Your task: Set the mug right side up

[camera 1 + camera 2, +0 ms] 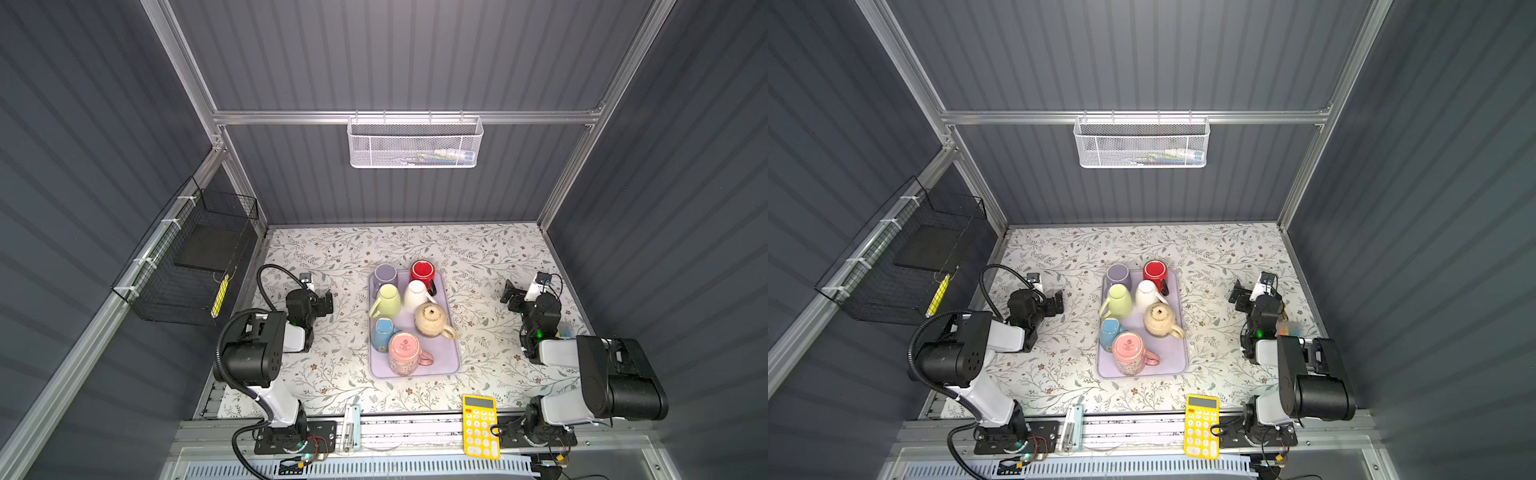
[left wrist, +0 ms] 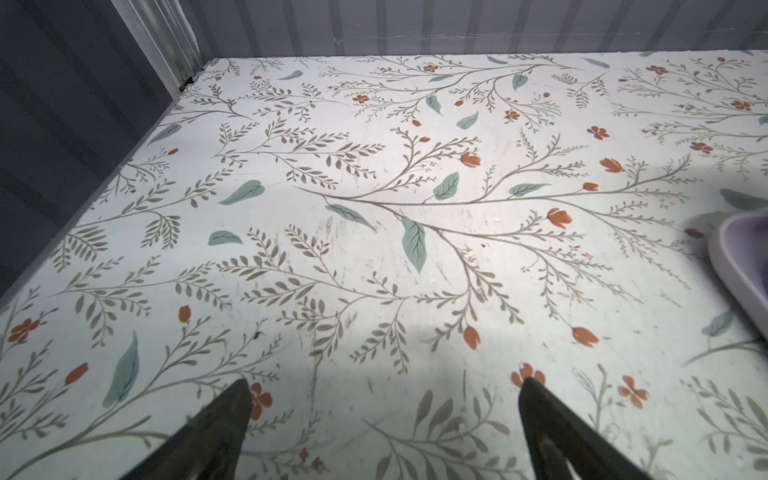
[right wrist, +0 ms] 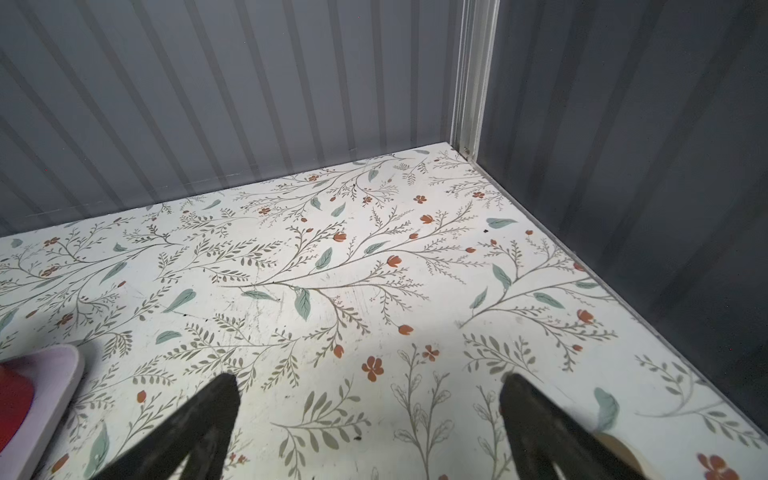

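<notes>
Several mugs stand bottom-up on a lavender tray (image 1: 451, 365) in the middle of the table: purple (image 1: 385, 274), red (image 1: 422, 271), green (image 1: 388, 300), white (image 1: 417, 295), beige (image 1: 432, 320), blue (image 1: 383, 332) and pink (image 1: 404, 353). My left gripper (image 1: 328, 301) hovers left of the tray, open and empty, and its wrist view shows wide-spread fingers (image 2: 224, 419) over bare tabletop, with a tray corner (image 2: 739, 249) at the side. My right gripper (image 1: 509, 297) is right of the tray, open and empty. Its wrist view catches the tray corner (image 3: 54, 374) and the red mug (image 3: 12, 399).
A yellow calculator (image 1: 481, 426) lies at the front edge, right of centre. A white mesh basket (image 1: 415, 143) hangs on the back wall and a black wire basket (image 1: 195, 257) on the left wall. Grey walls close in three sides.
</notes>
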Robot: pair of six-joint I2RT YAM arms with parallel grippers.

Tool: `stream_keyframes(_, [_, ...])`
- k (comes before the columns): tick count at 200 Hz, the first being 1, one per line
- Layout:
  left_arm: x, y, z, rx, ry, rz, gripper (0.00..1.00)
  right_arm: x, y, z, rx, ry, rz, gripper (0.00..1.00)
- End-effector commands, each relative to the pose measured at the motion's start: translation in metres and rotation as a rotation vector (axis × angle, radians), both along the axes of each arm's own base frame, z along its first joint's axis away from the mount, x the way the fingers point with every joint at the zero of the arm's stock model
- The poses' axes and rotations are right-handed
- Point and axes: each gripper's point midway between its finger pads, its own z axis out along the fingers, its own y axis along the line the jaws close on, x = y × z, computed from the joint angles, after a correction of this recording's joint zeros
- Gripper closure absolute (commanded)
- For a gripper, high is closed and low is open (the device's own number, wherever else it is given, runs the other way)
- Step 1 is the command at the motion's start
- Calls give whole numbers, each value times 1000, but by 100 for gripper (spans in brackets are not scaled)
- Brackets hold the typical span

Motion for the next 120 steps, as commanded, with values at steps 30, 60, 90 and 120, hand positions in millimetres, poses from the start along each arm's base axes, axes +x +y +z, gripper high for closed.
stream_keyframes(30, [7, -1, 8, 3, -33, -10, 0, 0, 1, 3, 6, -12, 5, 1])
stream_keyframes(60, [7, -1, 8, 2, -32, -10, 0, 0, 1, 2, 6, -9, 4, 1])
stream_keyframes(90, [7, -1, 9, 1, -32, -10, 0, 1, 3, 2, 5, -8, 17, 1])
stream_keyframes(120, [7, -1, 9, 1, -33, -11, 0, 2, 5, 2, 5, 0, 27, 1])
